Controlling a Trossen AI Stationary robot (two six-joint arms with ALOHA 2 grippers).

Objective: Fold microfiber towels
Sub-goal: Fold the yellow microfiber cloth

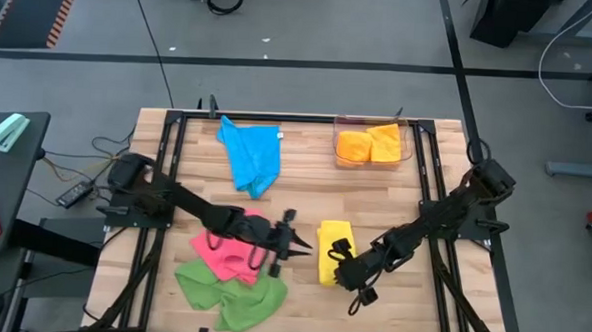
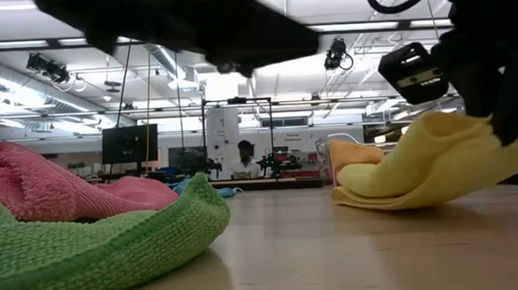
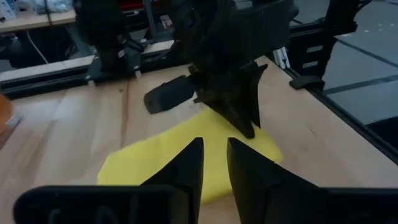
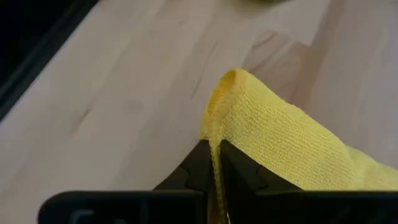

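Yellow towel [image 1: 333,250], a soft looped-pile cloth folded into a narrow upright rectangle, sits just right of centre in the lower half of my overhead frame. My right gripper [image 1: 338,260] comes in from the right and has its dark fingers pinched shut on the towel's hemmed edge; the right wrist view shows the stitched fold rising straight out from between the tips. My left gripper [image 1: 294,248] hangs just left of that towel, its wedge-shaped fingers [image 3: 186,167] slightly parted with nothing between them. Beneath the left arm lies a crumpled pink towel [image 1: 222,253], and a rumpled green towel [image 1: 228,295] overlaps it toward the lower left. A blue towel [image 1: 251,156] lies loosely bunched at upper centre. At upper right, a clear bin [image 1: 406,148] holds folded orange towels [image 1: 369,145]. All of it rests on a pale plank table [image 1: 305,196].
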